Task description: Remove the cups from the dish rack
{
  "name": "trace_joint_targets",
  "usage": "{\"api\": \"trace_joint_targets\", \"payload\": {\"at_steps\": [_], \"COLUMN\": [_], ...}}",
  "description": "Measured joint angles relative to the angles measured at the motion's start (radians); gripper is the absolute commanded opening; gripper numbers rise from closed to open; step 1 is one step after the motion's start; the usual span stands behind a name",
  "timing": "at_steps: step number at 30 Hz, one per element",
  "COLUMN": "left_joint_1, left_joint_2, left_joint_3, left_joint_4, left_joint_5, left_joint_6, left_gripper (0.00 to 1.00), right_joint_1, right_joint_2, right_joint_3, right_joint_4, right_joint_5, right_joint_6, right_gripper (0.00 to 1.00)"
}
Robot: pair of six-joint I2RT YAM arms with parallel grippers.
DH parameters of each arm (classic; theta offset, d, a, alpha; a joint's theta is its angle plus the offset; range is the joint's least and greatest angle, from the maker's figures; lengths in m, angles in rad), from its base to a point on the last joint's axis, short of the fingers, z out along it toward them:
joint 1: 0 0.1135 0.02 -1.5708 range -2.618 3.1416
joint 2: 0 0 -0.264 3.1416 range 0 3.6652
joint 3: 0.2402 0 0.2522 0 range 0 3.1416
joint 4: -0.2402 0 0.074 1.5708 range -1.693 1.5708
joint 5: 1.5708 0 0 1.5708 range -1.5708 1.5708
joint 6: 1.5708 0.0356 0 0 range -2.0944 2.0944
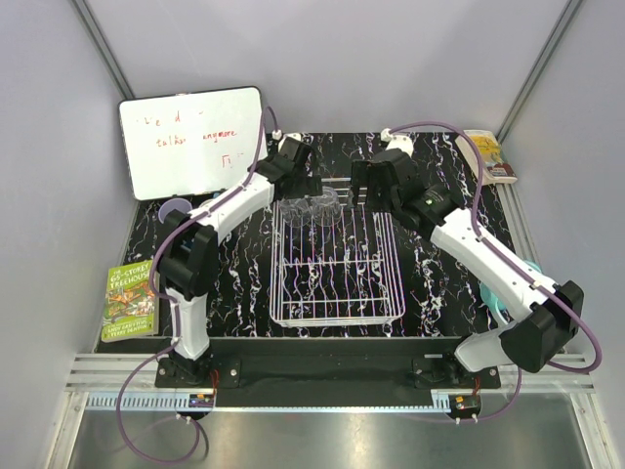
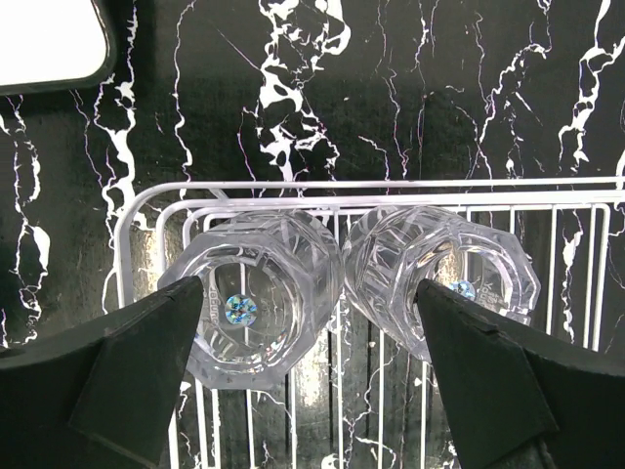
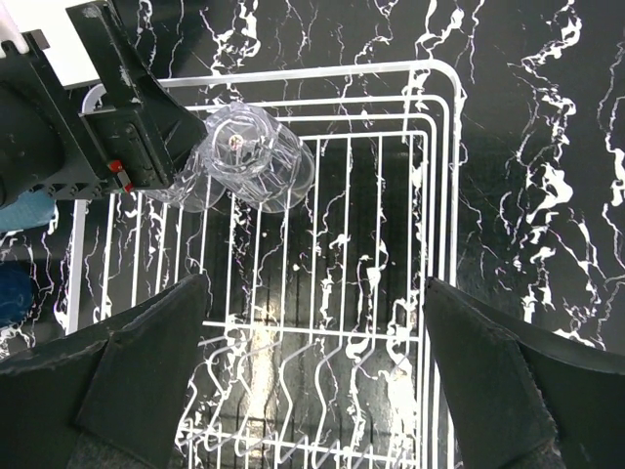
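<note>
- Starting at the near edge of the desk (image 1: 430, 283), the left arm base (image 1: 190, 371) and right arm base (image 1: 454, 376) are mounted side by side. A green book (image 1: 129, 303) lies at the desk's left edge.
- The dish rack (image 1: 337, 264) sits at the centre of the desk between the two arms, with its long axis running near to far.
- A lavender tumbler (image 1: 176, 210) stands on the desk outside the rack, to its left and beside the left arm.
- The first clear glass (image 2: 249, 308) and the second clear glass (image 2: 449, 264) rest in the rack's far-left corner. They touch side by side, and their bases face the left wrist camera.
- The left end effector (image 2: 308, 293) is spread wide and poised over the pair, with one finger over each glass. Whether either finger touches glass cannot be told.
- The right end effector (image 3: 314, 283) is spread wide and carries nothing. It hangs above the far half of the rack, to the right of the glasses.
- A whiteboard (image 1: 190, 142) leans at the far left, and a second book (image 1: 493, 156) lies at the far right corner.
</note>
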State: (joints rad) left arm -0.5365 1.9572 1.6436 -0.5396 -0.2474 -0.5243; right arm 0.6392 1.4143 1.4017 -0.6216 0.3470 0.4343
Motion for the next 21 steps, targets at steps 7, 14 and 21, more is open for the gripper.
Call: {"api": "trace_joint_targets", "payload": {"at_steps": [7,14,21], "left_joint_1": [-0.020,-0.035,-0.033], "left_joint_2": [0.002,-0.002,-0.031], "left_joint_3": [0.012,0.013,0.013], "left_joint_4": [-0.003,-0.003,-0.004], "left_joint_5": [0.004,-0.005,-0.030], "left_joint_6": [0.000,0.001,0.001], "left_gripper": [0.99,0.99,0.99], "right_joint_1": [0.000,0.000,0.000], "right_joint_2": [0.000,0.000,0.000], "right_joint_3": [-0.039,-0.053,-0.072], "right_joint_4": [0.031,0.044,0.058], "right_joint_5": [-0.011,-0.016,-0.018], "right_joint_6": [0.001,0.001,0.001], "right_gripper": [1.00,1.00,1.00]}}
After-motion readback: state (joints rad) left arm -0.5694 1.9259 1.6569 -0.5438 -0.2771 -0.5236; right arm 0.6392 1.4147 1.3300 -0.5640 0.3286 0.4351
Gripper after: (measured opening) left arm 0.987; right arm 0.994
